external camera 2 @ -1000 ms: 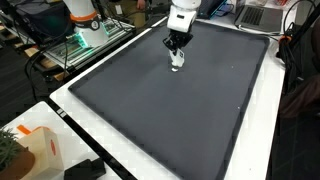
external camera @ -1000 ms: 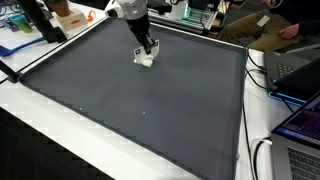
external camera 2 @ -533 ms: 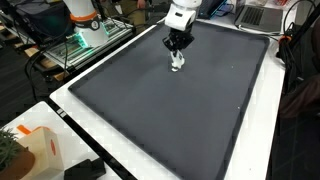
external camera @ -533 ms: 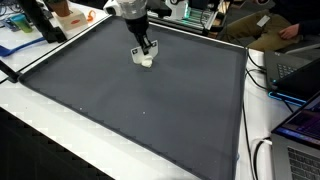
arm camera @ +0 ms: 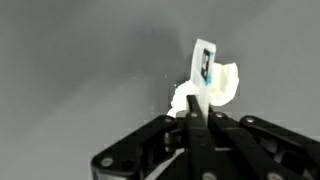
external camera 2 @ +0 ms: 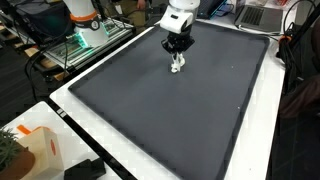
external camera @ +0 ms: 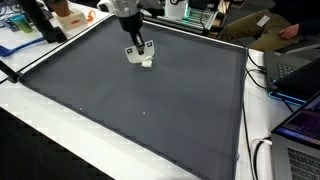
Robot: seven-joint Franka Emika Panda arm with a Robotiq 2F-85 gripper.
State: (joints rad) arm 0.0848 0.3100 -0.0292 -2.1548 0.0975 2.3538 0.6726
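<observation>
Gripper (external camera: pixel 138 50) shifted toward mat (external camera: pixel 150 120) far edge, clamped on white scrap (external camera: pixel 146 62) hanging just below fingertips, long axis upright.

A white table (external camera: pixel 60 140) is covered almost wholly by a dark grey mat (external camera: pixel 140 105). On the bare white margin, a laptop is seen, and an orange-and-white box (external camera 2: pixel 40 150) on a separate white table alongside.

Both exterior views overlook mat (external camera: pixel 150 115), perhaps oppositely; wrist close.
</observation>
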